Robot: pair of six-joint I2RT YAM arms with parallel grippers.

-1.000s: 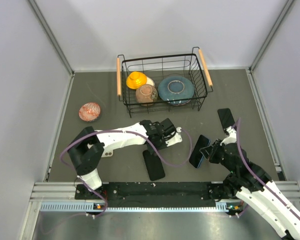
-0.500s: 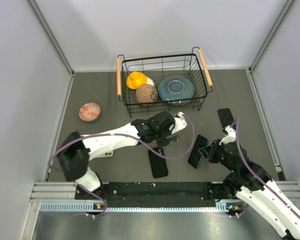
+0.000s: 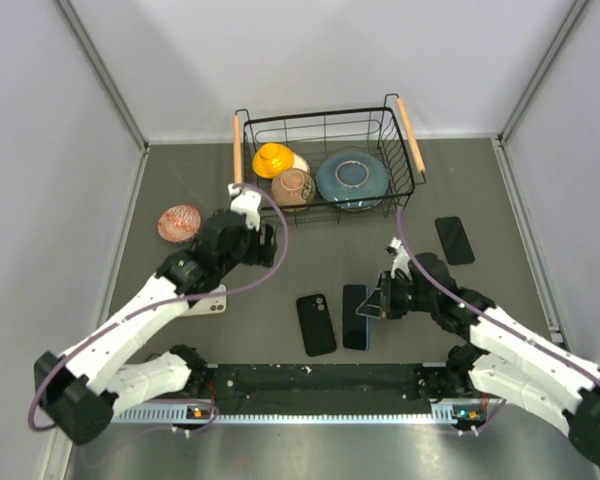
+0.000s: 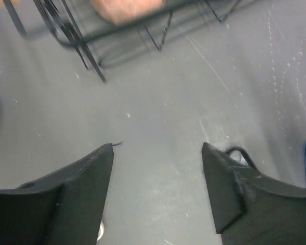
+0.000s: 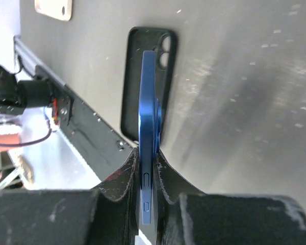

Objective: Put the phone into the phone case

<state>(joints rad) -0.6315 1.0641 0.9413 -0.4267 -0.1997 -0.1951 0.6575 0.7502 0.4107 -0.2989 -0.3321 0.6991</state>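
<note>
My right gripper [image 3: 381, 303] is shut on a blue phone [image 3: 356, 316], which it holds on its long edge just right of the black phone case [image 3: 315, 324]. The case lies flat with its hollow side up near the table's front edge. In the right wrist view the phone [image 5: 148, 109] stands edge-on between my fingers [image 5: 123, 176], with the case [image 5: 141, 76] beyond it and my right gripper [image 5: 147, 155] clamped on its sides. My left gripper [image 3: 264, 245] hangs open near the basket's front left corner, and in its own view the left gripper [image 4: 158, 149] has nothing between its fingers.
A wire basket [image 3: 412, 150] at the back holds a yellow bowl, a brown bowl and a blue plate. A red patterned bowl [image 3: 180, 223] sits at the left. A black phone [image 3: 454, 240] lies at the right. A pale case [image 3: 209, 301] lies under my left arm.
My left arm has let go at the case, opened and drawn back left towards the basket. My right gripper has carried the blue phone leftwards, close beside the case.
</note>
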